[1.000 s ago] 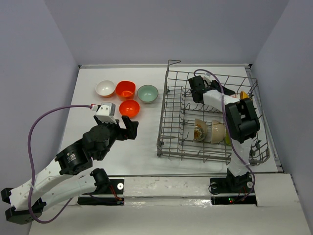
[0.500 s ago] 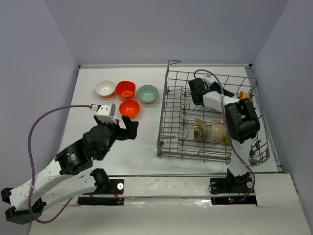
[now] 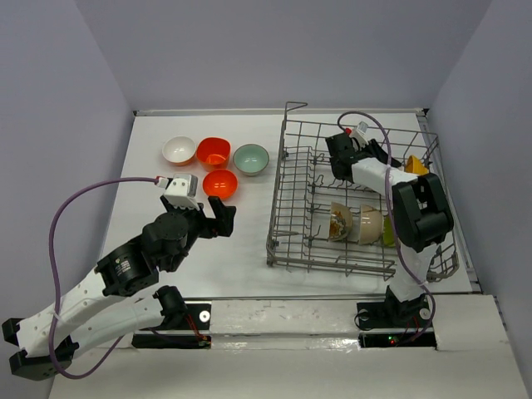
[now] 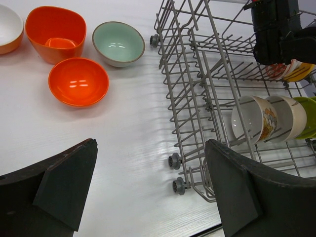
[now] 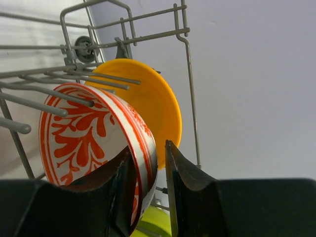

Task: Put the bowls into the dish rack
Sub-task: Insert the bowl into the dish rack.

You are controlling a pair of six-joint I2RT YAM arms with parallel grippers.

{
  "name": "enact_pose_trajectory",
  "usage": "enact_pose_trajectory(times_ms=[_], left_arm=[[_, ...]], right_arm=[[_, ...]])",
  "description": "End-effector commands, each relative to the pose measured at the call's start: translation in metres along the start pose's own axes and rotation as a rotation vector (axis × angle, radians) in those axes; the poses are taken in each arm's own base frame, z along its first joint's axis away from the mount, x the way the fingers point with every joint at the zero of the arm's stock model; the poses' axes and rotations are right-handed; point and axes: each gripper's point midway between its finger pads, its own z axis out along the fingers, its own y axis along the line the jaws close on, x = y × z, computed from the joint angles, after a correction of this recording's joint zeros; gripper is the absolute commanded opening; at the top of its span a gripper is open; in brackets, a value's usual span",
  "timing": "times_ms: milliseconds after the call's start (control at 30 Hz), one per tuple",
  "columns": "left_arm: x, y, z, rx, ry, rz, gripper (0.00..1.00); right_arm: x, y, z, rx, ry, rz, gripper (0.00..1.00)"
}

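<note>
no text, label, brand, number or sign can be read in any view. the white glossy bowl with red leaf pattern (image 5: 89, 143) shows ornament only.

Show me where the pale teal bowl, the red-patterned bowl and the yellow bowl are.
pale teal bowl (image 4: 118, 43): left wrist view, middle of its inside.
red-patterned bowl (image 5: 84, 133): right wrist view, its patterned inside.
yellow bowl (image 5: 155, 98): right wrist view, the part showing behind the patterned one.

Lab test cell: bare grey walls (image 3: 291, 50)
</note>
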Motion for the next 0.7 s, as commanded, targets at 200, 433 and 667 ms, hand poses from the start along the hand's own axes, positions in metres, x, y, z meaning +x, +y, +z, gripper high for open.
enact_pose_trajectory(times_ms=[200,433,667], left_arm=[[0.001,0.000,0.005,-0.012,-0.007,0.009,0.99],[0.003,0.002,0.007,-0.026,-0.003,0.012,0.99],[0.004,0.002,0.008,-0.030,0.003,0.016,0.99]], right_arm=[[0.004,-0.051,-0.009,0.006,0.000,0.321,0.44],[-0.003,-0.023,-0.014,-0.201,0.077,0.418,0.45],[-0.006,-0.022,-0.027,-0.351,0.079,0.483,0.47]])
